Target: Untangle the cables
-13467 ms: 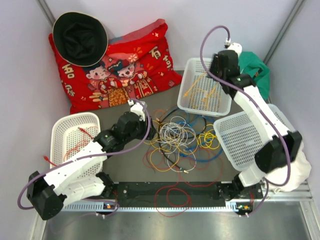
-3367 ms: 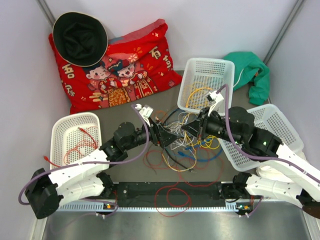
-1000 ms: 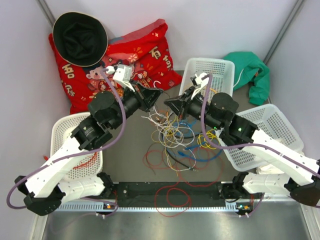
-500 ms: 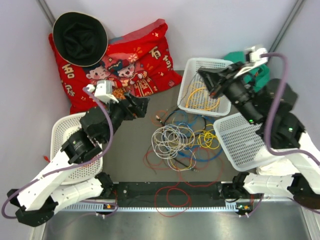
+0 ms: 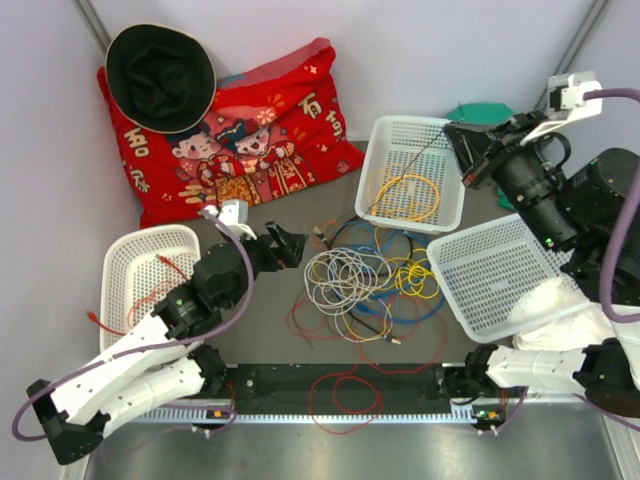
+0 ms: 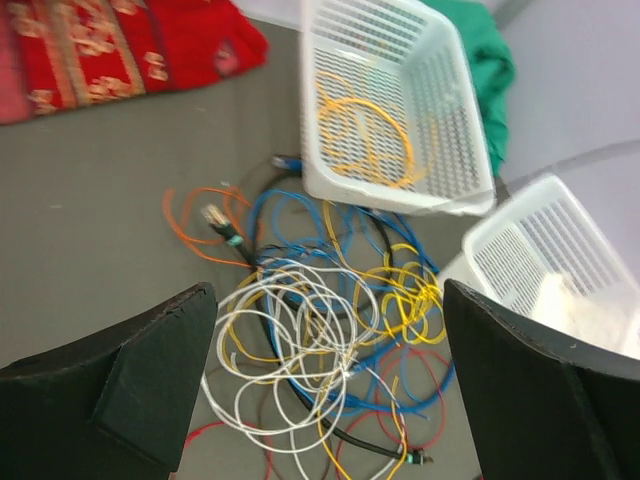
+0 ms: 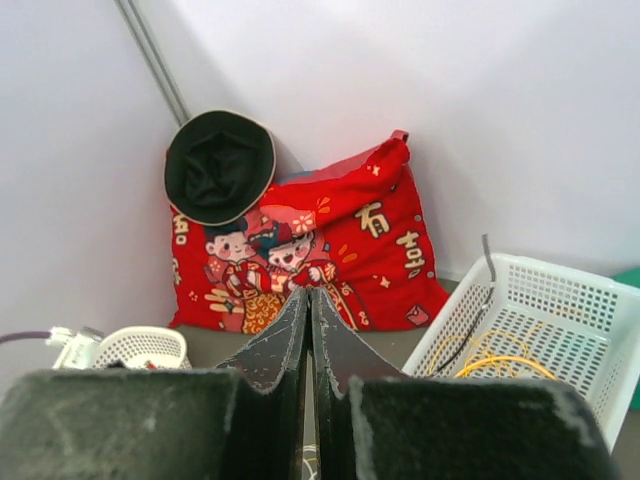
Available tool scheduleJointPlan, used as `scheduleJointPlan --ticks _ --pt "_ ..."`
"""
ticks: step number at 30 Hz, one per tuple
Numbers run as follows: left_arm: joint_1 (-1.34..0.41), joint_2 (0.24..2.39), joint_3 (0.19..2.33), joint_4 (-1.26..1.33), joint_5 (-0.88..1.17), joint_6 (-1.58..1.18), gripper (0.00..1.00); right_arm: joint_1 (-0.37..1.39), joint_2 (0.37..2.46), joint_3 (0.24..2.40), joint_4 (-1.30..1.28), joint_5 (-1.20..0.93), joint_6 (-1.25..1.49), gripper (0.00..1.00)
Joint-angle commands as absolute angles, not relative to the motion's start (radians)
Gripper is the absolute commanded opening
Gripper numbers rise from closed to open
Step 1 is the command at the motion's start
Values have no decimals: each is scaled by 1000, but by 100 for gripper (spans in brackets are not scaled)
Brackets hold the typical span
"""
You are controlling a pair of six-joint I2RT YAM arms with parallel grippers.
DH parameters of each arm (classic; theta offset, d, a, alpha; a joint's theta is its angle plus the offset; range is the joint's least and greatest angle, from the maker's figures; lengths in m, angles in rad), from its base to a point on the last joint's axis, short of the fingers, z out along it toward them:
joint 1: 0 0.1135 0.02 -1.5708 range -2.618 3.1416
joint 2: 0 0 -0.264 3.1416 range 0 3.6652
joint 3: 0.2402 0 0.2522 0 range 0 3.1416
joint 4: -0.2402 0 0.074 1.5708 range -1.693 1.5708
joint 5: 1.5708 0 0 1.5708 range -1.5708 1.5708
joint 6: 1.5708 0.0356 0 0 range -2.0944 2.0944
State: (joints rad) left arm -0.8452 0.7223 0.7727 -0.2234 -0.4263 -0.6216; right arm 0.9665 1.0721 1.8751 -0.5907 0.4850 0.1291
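The cables [image 5: 360,280] lie in a loose tangle at the table's middle: white loops over blue, yellow, orange, red and black strands. My left gripper [image 5: 292,246] hovers just left of the tangle. In the left wrist view it [image 6: 330,400] stands wide open above the white loops [image 6: 300,330], with nothing between the fingers. My right gripper [image 5: 455,140] is raised high over the back basket and is shut [image 7: 308,292], with a thin black cable between its jaws. A yellow coil [image 5: 405,195] lies in that basket [image 5: 366,175]. The thin black cable [image 7: 470,320] slants up out of the basket.
A red pillow [image 5: 240,130] with a black hat [image 5: 160,75] fills the back left; a green cloth [image 5: 480,112] lies at the back right. A white basket [image 5: 130,250] at the left holds a red cable [image 5: 160,285]. Another basket [image 5: 490,280] sits at the right. Red cable [image 5: 345,385] drapes over the front rail.
My left gripper has opened and risen. My right arm has swung up and away to the back right. The lifted white loops have settled on the table.
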Motion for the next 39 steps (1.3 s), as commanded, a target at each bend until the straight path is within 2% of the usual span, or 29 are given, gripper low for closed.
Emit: scheduleJointPlan --ticks 1,6,10,19,23,24,27,31,32,33,37,39 --pt "-847 738 613 205 -189 -527 99 974 1065 1916 -615 505 142 0" --pt "-865 851 448 677 -139 -307 99 974 1054 1873 -618 476 186 0" --pt "-887 1032 443 803 -195 -60 99 976 1063 1888 -637 453 201 0" --pt "-891 1309 477 1035 -186 98 97 976 1132 2071 -747 388 219 0" --pt "-891 1460 537 1107 -233 117 78 976 1129 2075 -764 374 225 0" --pt "-890 1486 558 1139 -242 117 61 976 1127 2077 -773 374 224 0" --pt "-885 1546 612 1137 -268 112 26 974 1114 2069 -790 383 218 0" --pt "-876 1603 673 1143 -282 118 21 976 1078 2022 -776 377 225 0" --pt "-874 1606 686 1137 -284 118 15 974 1065 2001 -773 374 227 0" --pt "-874 1605 707 1123 -291 118 0 974 1055 1988 -772 376 232 0" --pt "-874 1551 736 1077 -316 81 0 974 1013 1930 -758 382 238 0" --pt "-874 1455 790 950 -366 2 0 976 982 1893 -753 383 239 0"
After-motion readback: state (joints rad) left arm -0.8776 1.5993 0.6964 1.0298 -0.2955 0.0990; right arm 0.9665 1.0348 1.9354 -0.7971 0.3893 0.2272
